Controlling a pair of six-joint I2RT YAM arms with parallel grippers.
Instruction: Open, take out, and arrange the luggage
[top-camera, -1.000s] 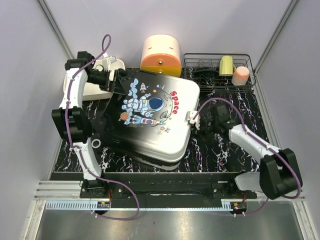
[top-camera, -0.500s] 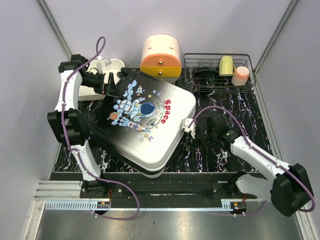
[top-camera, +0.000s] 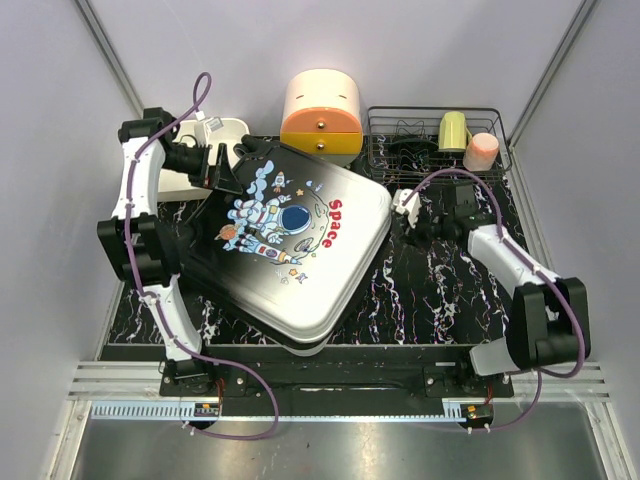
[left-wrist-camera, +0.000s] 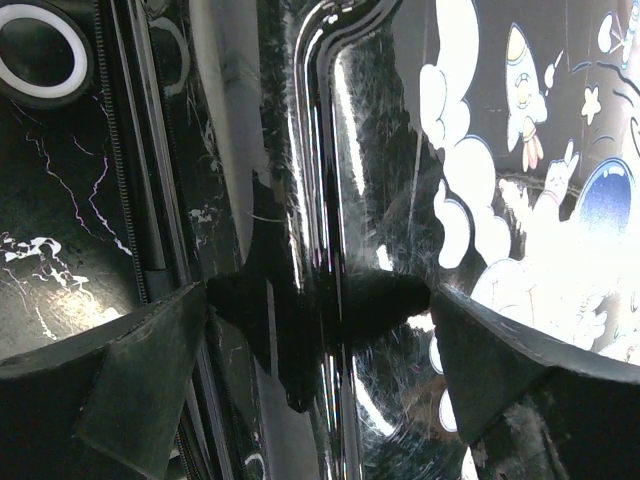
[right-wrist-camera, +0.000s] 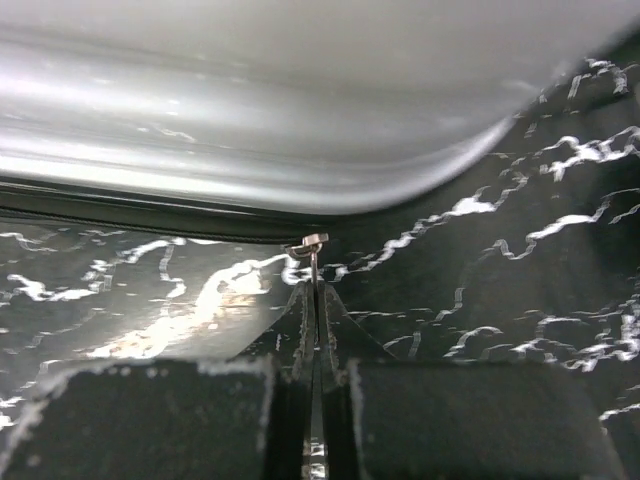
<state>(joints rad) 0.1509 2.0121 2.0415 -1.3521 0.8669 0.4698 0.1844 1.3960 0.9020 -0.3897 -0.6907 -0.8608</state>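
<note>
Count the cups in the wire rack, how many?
2. A yellow-green cup stands in the rack, toward its right end; a pink cup sits just right of it. None other shows.

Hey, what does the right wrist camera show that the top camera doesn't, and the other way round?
Only the right wrist view: the right tool shut on a small metal zipper pull at the shell's edge. Only the top view: the astronaut print, the cream-and-orange box and the wire rack holding cups. Both: the luggage and the black marbled mat.
</note>
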